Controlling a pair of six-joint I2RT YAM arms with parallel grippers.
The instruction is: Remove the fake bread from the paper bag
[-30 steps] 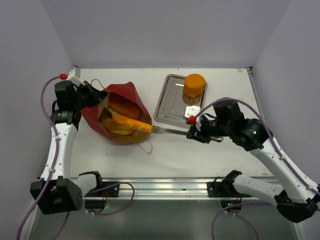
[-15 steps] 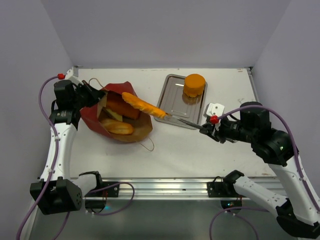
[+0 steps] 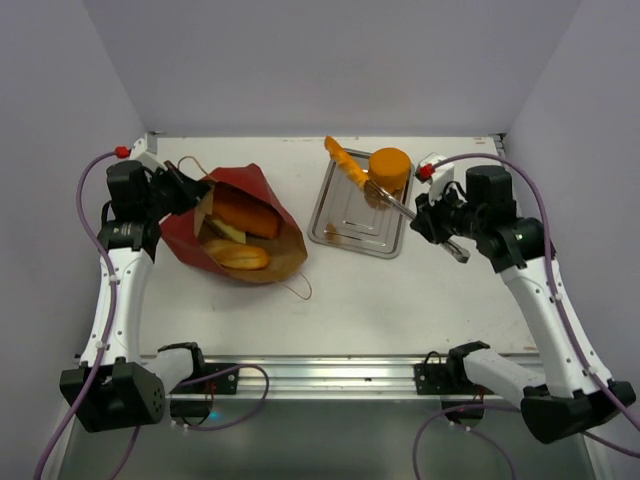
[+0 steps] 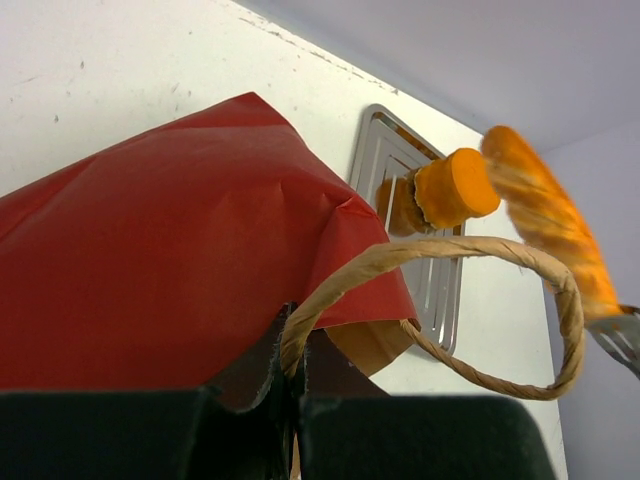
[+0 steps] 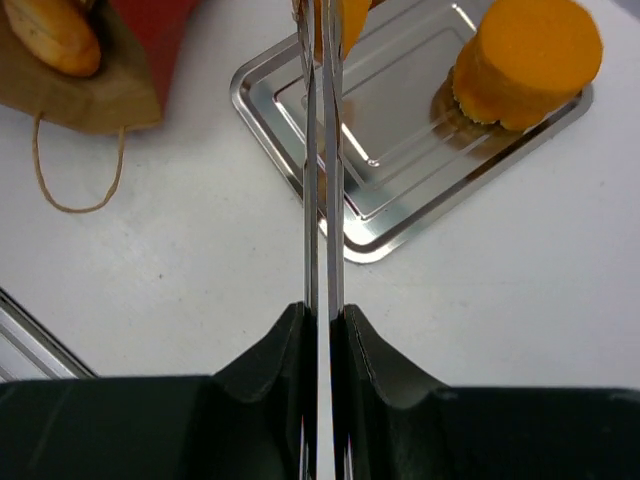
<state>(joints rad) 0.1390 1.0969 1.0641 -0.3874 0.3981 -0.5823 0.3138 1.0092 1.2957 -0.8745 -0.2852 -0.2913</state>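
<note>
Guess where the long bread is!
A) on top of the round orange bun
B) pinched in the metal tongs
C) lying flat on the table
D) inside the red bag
B: the long bread is pinched at the tip of the tongs that the right gripper holds, by the far edge of the tray, outside the bag.

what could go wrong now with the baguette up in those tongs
1. The baguette is pinched at one end only by the thin tongs in the right claw; it could pivot or slip and land off the tray.
2. It hangs close to the round orange piece on the tray and may knock it coming down.
3. The left claw holds the paper bag by its top edge; a tug could spill the rolls inside.
</note>
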